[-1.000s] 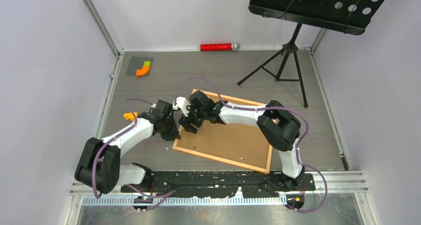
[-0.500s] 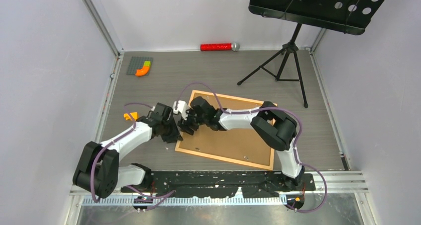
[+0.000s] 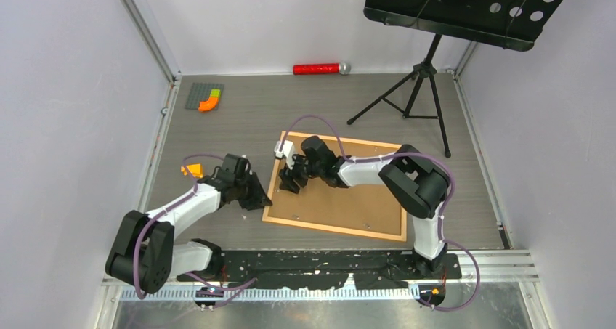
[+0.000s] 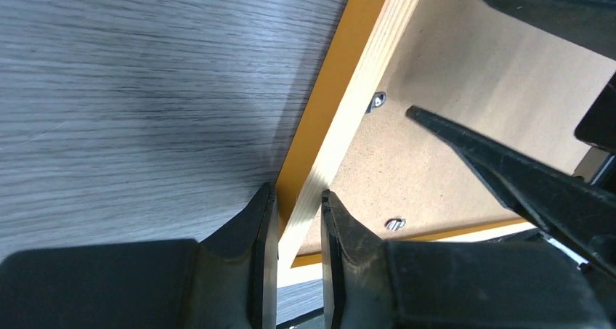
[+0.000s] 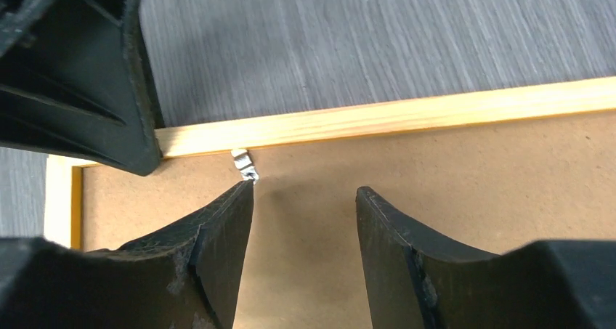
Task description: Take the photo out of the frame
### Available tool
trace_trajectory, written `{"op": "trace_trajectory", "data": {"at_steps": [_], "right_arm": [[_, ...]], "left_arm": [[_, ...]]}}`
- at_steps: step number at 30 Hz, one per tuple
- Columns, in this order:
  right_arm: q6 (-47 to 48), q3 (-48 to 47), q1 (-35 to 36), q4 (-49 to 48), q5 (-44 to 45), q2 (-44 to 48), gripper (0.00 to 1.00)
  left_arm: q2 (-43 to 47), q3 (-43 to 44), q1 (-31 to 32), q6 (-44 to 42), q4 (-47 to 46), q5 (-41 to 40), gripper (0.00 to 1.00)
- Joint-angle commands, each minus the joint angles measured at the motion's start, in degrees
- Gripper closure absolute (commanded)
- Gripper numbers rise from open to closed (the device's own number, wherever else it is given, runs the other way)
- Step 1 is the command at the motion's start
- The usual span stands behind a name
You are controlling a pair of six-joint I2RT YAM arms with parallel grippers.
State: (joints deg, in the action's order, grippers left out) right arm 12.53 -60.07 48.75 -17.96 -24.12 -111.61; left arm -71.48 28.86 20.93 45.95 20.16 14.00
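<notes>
The frame (image 3: 334, 229), with a thin orange border, lies face down on the table. Its plain brown backing board (image 3: 349, 198) faces up. The photo is hidden beneath the board. My left gripper (image 3: 263, 198) is shut on the frame's left rail; in the left wrist view (image 4: 298, 192) its fingers pinch the pale wood rail (image 4: 363, 75). My right gripper (image 3: 292, 184) is open and empty over the board near that same edge. In the right wrist view (image 5: 305, 189) its left fingertip sits right by a small metal tab (image 5: 245, 163) at the rail (image 5: 378, 118).
A black music stand (image 3: 414, 89) stands at the back right. A red glitter microphone (image 3: 319, 68) lies along the back wall. A grey baseplate with an orange brick (image 3: 205, 96) sits at the back left. A small orange piece (image 3: 191, 171) lies beside the left arm. More metal tabs (image 4: 394, 224) hold the board.
The frame has slid and turned to the right. My left gripper followed on its left rail. My right gripper moved right over the board's left edge.
</notes>
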Motion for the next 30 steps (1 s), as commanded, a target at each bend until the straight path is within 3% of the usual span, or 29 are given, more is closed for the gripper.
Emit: {"op": "trace_trajectory", "data": {"at_steps": [1, 5, 12, 30], "right_arm": [[1.58, -1.79, 0.90, -0.21, -5.13, 1.94, 0.41], [4.30, -3.79, 1.67, 3.65, -5.85, -0.16, 0.42], [7.93, -4.43, 3.72, 5.27, 2.12, -2.83, 0.44], [4.62, -0.95, 6.10, -1.32, 17.80, -4.70, 0.85]], "left_arm": [[-3.66, -4.76, 0.08, -0.43, -0.19, -1.00, 1.00], [-4.01, -5.09, 0.08, -0.04, -0.94, -0.91, 1.00], [-3.90, -4.81, 0.08, 0.01, -0.15, -1.46, 1.00], [-3.69, -1.80, 0.08, -0.87, 4.00, -3.19, 1.00]]}}
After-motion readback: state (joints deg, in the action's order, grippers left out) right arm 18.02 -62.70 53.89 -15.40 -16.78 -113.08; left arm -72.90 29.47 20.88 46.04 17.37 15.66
